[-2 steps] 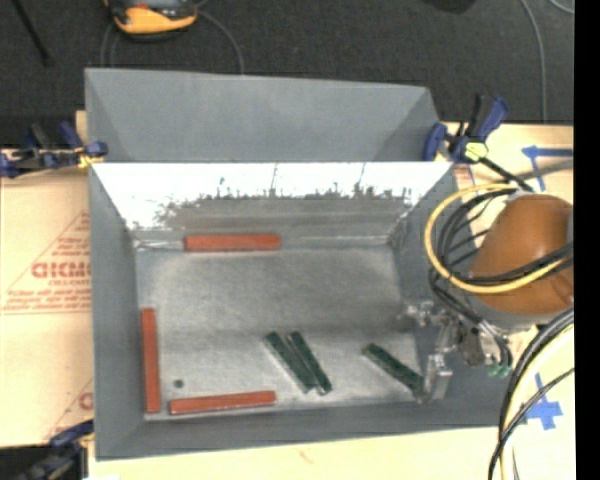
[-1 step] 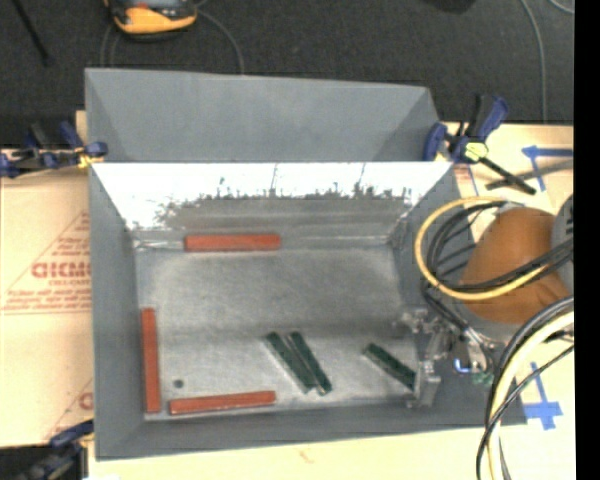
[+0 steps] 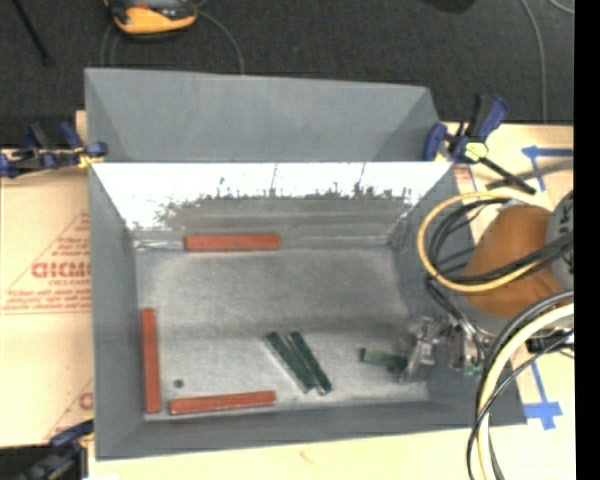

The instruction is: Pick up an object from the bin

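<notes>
My gripper (image 3: 421,352) is low in the bin's front right corner, close to the right wall. A small dark green piece (image 3: 380,358) lies on the floor right at its tip, reaching out to the left; whether it is gripped I cannot tell. Two long dark green sticks (image 3: 300,361) lie side by side on a slant, a short way left of the gripper, near the front wall.
Three red-brown bars lie along the walls: one at the back (image 3: 232,242), one upright along the left wall (image 3: 151,360), one along the front wall (image 3: 223,401). A tiny dark speck (image 3: 178,385) sits in the front left corner.
</notes>
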You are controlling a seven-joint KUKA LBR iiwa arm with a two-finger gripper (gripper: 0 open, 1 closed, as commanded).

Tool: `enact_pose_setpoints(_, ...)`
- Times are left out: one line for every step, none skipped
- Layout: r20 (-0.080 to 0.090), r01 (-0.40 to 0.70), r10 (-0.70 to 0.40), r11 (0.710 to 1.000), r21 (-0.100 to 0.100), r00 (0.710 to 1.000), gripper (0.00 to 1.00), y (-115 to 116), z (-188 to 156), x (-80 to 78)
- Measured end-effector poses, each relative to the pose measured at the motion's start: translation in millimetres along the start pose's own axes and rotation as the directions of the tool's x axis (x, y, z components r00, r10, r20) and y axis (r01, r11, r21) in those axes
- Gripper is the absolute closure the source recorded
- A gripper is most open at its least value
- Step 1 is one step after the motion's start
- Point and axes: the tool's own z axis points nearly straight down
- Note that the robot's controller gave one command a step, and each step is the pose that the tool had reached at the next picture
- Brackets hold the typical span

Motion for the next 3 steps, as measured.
enact_pose_setpoints(0.0, 0.0, 0.0, 1.0, 0.0, 1.0, 1.0, -0.1, 0.0, 0.0)
enact_pose_setpoints(0.0, 0.001, -0.001, 1.0, 0.001, 1.0, 1.0, -0.2, -2.5, 0.4)
enact_pose_setpoints(-0.001, 0.003, -0.003, 1.0, 0.0, 1.0, 1.0, -0.1, -12.0, 0.7)
